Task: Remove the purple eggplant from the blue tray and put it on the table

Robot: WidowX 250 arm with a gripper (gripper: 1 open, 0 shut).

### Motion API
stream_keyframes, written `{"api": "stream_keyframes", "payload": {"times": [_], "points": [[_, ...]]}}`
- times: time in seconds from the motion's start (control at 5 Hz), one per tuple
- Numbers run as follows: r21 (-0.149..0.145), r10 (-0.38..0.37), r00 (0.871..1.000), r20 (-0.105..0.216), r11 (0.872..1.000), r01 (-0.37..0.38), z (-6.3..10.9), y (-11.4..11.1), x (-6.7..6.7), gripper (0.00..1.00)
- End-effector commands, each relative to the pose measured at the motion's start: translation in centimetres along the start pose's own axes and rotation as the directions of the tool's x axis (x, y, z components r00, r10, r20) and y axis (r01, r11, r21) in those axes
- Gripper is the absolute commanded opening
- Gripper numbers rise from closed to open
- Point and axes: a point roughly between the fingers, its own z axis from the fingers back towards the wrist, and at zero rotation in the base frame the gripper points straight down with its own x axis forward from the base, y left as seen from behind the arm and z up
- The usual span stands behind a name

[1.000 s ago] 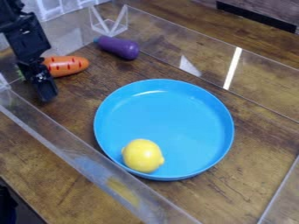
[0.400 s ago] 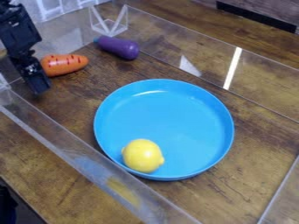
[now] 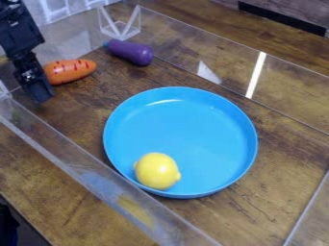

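Note:
The purple eggplant (image 3: pixel 129 52) lies on the wooden table (image 3: pixel 232 58) at the upper left, outside the blue tray (image 3: pixel 193 120). Inside the tray, near its front rim, rests only a yellow lemon (image 3: pixel 157 171). My black gripper (image 3: pixel 37 85) is at the far left edge, just left of an orange carrot (image 3: pixel 69 69), with its fingers apart and nothing between them. It stands well away from the eggplant and the tray.
Clear acrylic walls (image 3: pixel 77 163) fence the work area along the front left and the far side. A clear stand (image 3: pixel 122 21) sits behind the eggplant. Light glares off the glossy planks at the right.
The gripper has lifted slightly and shifted a little left away from the carrot. Eggplant, lemon and tray have stayed where they were.

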Motion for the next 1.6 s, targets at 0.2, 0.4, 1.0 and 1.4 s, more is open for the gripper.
{"api": "stream_keyframes", "payload": {"times": [0.2,0.4,1.0,1.4], "points": [[-0.015,-0.047,0.999,0.023,0.999,0.048,1.4,-0.6,0.8,1.0],[-0.045,-0.063,0.998,0.027,0.997,0.065,1.4,-1.0,1.1,1.0],[-0.091,-0.012,0.998,0.061,0.996,0.017,-0.2,-0.8,1.5,1.0],[-0.119,-0.02,0.997,0.07,0.993,0.028,0.6,0.4,1.0,1.0]]}}
